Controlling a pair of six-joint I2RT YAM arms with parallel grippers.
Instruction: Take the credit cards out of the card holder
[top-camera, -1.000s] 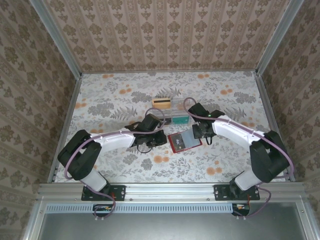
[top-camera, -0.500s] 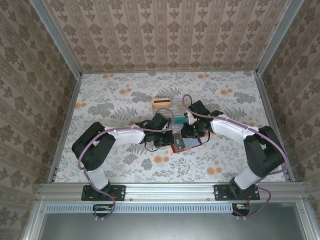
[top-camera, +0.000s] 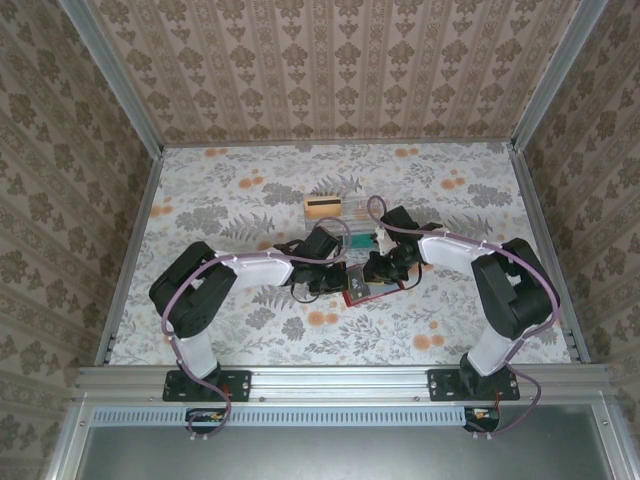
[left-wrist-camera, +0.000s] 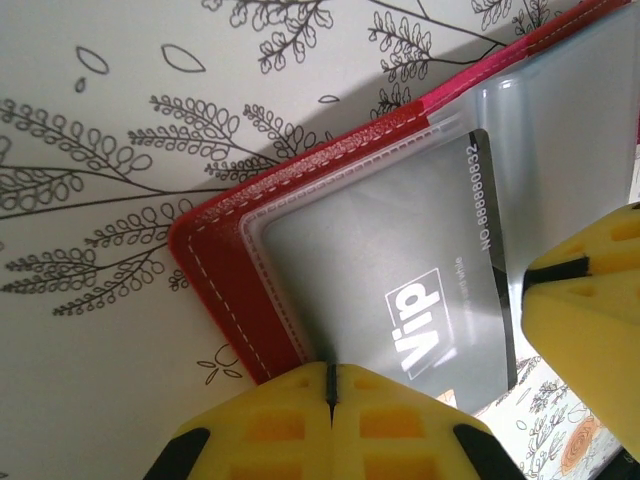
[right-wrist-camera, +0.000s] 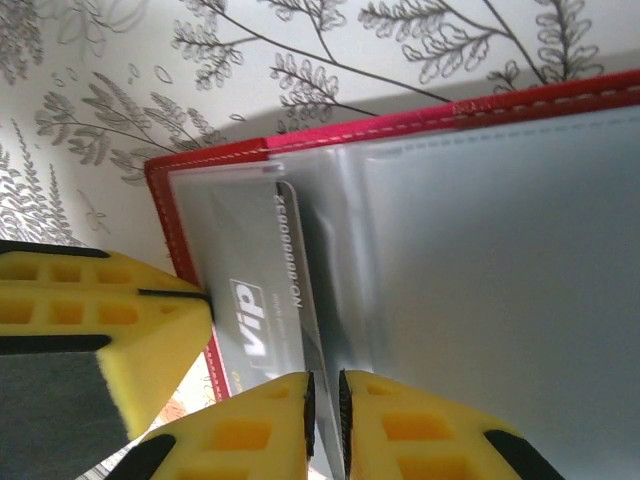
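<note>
The left claw (left-wrist-camera: 330, 385) is pressed fully together, its two yellow foam pads meeting in a hairline seam. On my left wrist feed its tips sit at the near edge of the small flat red folding wallet (left-wrist-camera: 215, 270), right where the stitched red border meets the clear pocket. I cannot tell whether they nip that edge or only rest on it.

The right claw (right-wrist-camera: 325, 385) is closed down to a narrow slit. The long edge of the grey plastic card (right-wrist-camera: 255, 280), printed "Vip" with a number along one side, runs down into that slit with its clear pocket. I read this as the card's edge lying between the tips, not yet pinched.

The wallet (right-wrist-camera: 400, 128) lies open and flat on the floral desk (top-camera: 230, 200), its grey-blue inside facing up. The grey card (left-wrist-camera: 400, 270) sits in the pocket nearest the corner.

From above, both claws meet over the wallet (top-camera: 372, 291) near the middle of the desk, the left claw (top-camera: 340, 280) on its left and the right claw (top-camera: 380, 268) at its far side. Just beyond them sits a clear plastic compartment tray (top-camera: 352, 232), with a tan card with a dark stripe (top-camera: 322, 205) at its far left end.
</note>
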